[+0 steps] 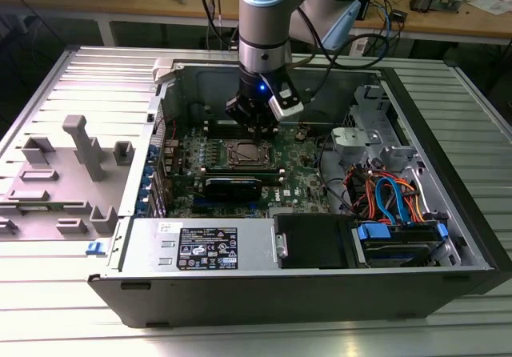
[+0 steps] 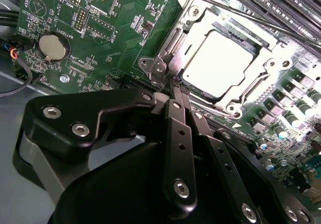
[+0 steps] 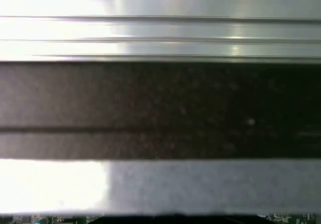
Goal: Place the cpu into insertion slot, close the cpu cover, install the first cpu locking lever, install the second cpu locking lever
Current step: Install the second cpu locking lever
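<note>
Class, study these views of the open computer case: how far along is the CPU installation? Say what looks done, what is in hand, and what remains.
Done: the cpu lies in the insertion slot, and the cpu cover looks lowered around it. In hand: the gripper, fingers together, sits at the socket's corner where a thin locking lever runs along one edge. Left: whether either lever is latched cannot be told, so treat both as unconfirmed.

one cpu (image 2: 216, 66) sits under one cpu cover (image 2: 261, 45) on one green board (image 2: 100, 38). one coin battery (image 2: 52, 46) shows there. one pincer (image 2: 176, 86) is present.
</note>
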You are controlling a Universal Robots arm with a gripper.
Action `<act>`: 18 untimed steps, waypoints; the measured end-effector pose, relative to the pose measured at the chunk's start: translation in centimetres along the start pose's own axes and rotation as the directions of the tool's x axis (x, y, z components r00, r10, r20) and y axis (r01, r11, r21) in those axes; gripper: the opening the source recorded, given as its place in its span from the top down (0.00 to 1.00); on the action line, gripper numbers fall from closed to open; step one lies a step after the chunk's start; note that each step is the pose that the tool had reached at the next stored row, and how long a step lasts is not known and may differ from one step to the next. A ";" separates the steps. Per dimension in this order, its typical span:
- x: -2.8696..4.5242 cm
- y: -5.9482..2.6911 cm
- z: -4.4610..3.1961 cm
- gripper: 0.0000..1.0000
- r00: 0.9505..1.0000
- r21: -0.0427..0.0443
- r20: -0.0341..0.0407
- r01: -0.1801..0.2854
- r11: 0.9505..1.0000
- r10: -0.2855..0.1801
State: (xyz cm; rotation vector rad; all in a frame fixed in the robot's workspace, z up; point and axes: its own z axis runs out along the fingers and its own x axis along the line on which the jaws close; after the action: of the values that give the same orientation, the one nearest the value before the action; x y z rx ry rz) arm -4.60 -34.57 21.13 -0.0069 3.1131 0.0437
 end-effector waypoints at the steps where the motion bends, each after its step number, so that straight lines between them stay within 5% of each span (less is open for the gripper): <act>1: 0.00 -0.01 0.00 0.89 1.000 0.000 0.000 0.000 1.000 0.000; 18: 0.01 -1.94 -0.07 0.89 1.000 0.001 0.000 0.000 1.000 0.000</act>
State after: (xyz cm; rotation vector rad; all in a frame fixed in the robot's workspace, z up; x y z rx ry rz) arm -4.60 -36.52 21.14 -0.0069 3.1131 0.0425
